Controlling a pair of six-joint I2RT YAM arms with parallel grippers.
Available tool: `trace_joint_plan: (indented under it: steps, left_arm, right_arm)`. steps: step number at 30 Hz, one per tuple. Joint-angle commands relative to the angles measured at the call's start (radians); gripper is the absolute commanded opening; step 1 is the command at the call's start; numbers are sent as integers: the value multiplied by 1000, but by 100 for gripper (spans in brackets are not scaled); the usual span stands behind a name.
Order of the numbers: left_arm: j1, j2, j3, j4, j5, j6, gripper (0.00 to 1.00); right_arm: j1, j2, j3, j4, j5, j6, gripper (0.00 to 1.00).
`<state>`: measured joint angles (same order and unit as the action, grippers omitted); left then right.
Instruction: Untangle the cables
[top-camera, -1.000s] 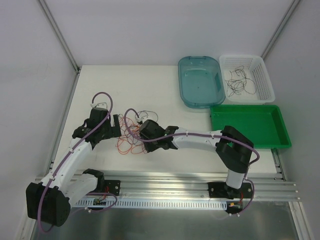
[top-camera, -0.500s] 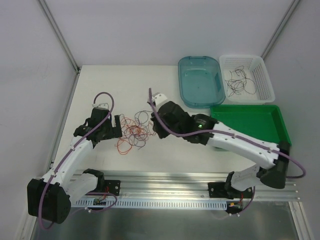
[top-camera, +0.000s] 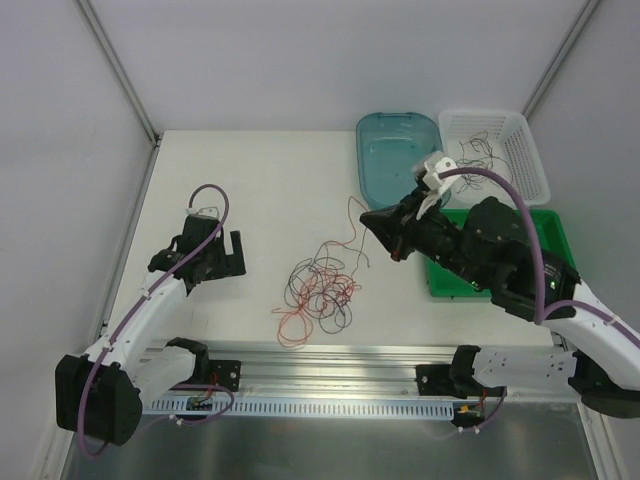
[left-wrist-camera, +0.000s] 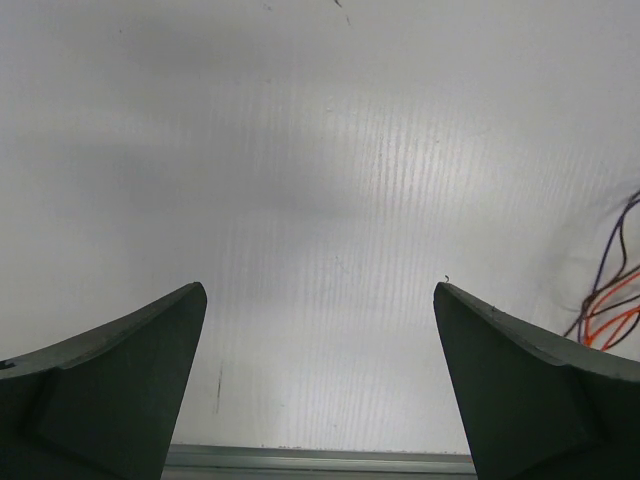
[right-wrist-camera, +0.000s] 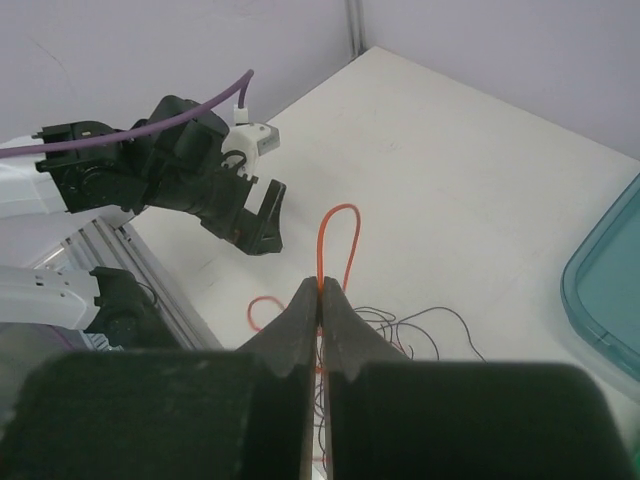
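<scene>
Surface: we are looking down on a white table set between pale walls, with an aluminium rail running along its near edge.
Cables: a loose bunch of thin orange-red, black and dark purple wires is lying on the table just beyond the rail, between the two arms.
Left arm: the black left gripper is sitting to the left of the bunch, apart from it. We are seeing its jaws spread wide with nothing between them.
Right arm: the black right gripper is hanging above the table, right of the bunch. Its jaws are pressing together on a single orange-red strand, which is looping up past the fingertips.
Far right: a green rectangular plastic tray is lying partly under the right arm. Beyond it, a translucent teal plastic tub and a white slatted plastic basket are standing side by side. The basket is holding a few dark thin wires.
</scene>
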<state>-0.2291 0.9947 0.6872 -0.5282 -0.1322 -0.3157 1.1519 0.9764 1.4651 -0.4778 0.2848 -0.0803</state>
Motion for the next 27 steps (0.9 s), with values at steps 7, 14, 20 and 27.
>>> trace_joint_plan:
  steps: [7,14,20,27]
  left_arm:
    - [2,1,34,7,78,10,99]
    - [1,-5,32,7,80,17,99]
    - [1,-21,29,20,160,29,99]
    - [-64,-74,-11,82,365,-49,99]
  right_arm:
    - [5,149,223,-44,-3,-137,1]
    - [-9,215,224,-96,88,-133,1]
    - [-124,217,45,-130,30,23,1]
    - [-175,220,-109,-143,-25,109,1]
